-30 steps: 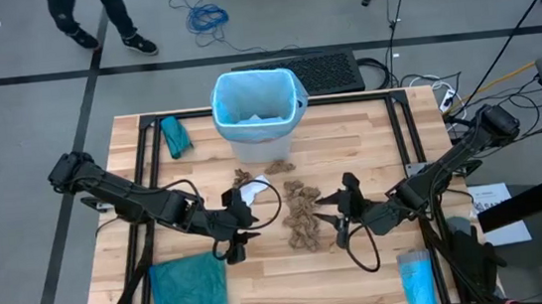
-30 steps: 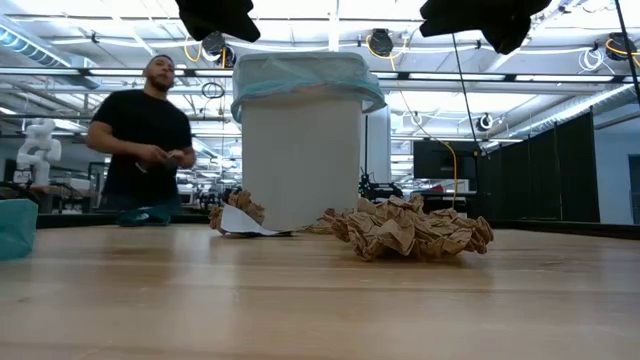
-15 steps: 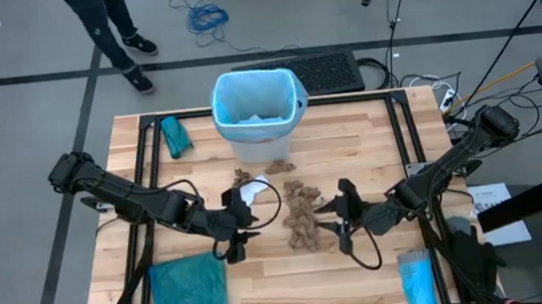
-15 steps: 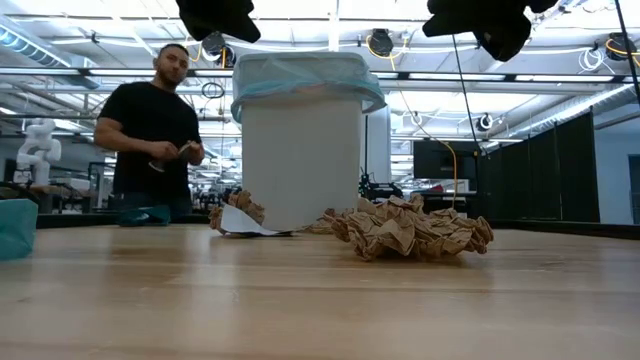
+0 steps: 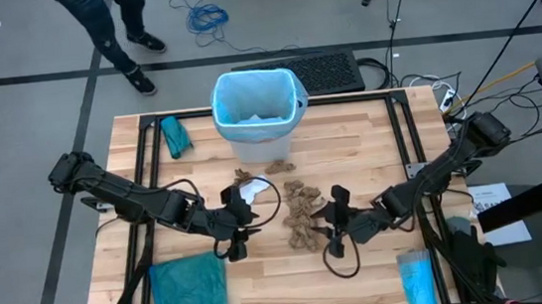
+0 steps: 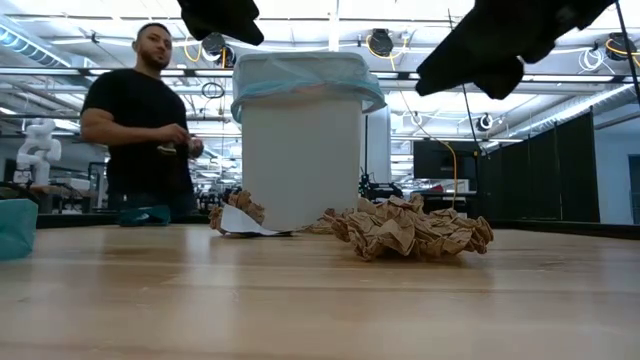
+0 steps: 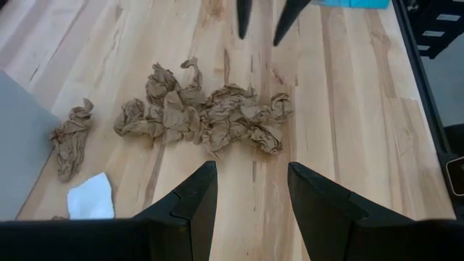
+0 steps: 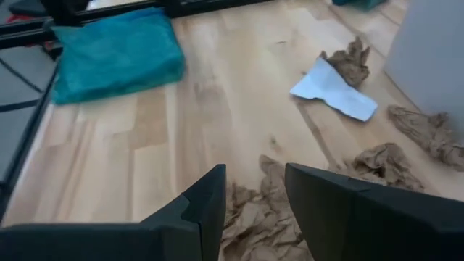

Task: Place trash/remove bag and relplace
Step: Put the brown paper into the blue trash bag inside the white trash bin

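Trash, a heap of crumpled brown paper scraps, lies mid-table in front of the white bin, whose light blue bag lines its rim. Right gripper hangs just beside the heap, fingers spread and empty above the scraps. Left gripper waits on the heap's other side, fingers likewise apart, holding nothing. A folded teal bag lies at the table's near left corner. A person stands beyond the table.
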You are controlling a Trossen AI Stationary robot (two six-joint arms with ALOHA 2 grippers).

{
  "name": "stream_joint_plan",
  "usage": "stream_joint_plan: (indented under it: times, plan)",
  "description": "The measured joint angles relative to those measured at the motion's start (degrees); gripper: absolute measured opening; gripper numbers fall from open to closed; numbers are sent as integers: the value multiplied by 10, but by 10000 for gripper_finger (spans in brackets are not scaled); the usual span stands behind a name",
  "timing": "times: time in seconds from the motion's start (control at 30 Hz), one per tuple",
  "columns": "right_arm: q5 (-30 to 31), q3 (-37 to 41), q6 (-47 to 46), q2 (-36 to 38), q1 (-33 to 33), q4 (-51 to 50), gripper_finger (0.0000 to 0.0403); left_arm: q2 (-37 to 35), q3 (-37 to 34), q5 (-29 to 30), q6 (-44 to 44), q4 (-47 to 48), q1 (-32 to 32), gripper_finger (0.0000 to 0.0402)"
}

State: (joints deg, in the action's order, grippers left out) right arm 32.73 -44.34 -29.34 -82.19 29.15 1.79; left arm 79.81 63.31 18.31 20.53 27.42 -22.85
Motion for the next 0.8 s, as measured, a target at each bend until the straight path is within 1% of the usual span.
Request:
stream_joint_plan:
  times: [0.8]
  plan:
    - [-1,0,9,-4,-15,3,134,0,0,0,0,0,0,164]
